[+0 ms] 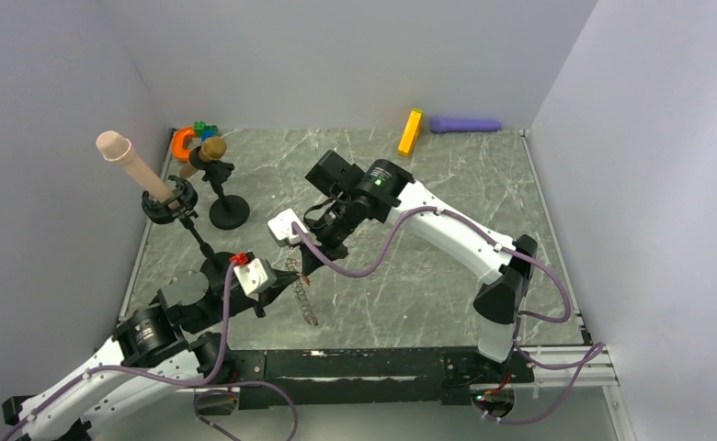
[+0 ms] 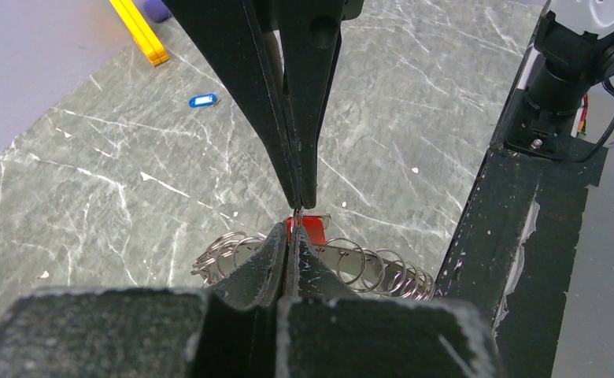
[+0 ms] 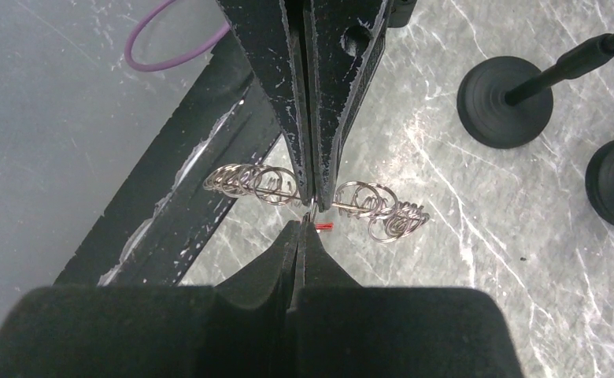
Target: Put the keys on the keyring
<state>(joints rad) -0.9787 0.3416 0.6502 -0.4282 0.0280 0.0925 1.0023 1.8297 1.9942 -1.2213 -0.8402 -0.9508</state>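
Note:
The keyring (image 2: 382, 272) is a silver chain of wire loops stretched across high above the marble table; it also shows as keyring (image 3: 264, 183) and keyring (image 1: 307, 303). My left gripper (image 2: 292, 230) is shut, its tips pinching the keyring at the middle. My right gripper (image 3: 302, 224) meets it tip to tip and is shut on the small wire ring of the red key (image 2: 310, 228), seen as a thin red sliver, the red key (image 3: 323, 226). A blue key (image 2: 203, 100) lies alone on the table farther off. From above, the left gripper (image 1: 290, 277) and right gripper (image 1: 307, 265) touch near the front centre.
An orange block (image 1: 410, 131) and a purple cylinder (image 1: 465, 124) lie at the back wall. Stands with round black bases (image 1: 229, 213) rise at the back left, one bearing a beige cylinder (image 1: 134, 165). A black frame rail (image 1: 382, 363) runs along the near edge, in front of the keyring.

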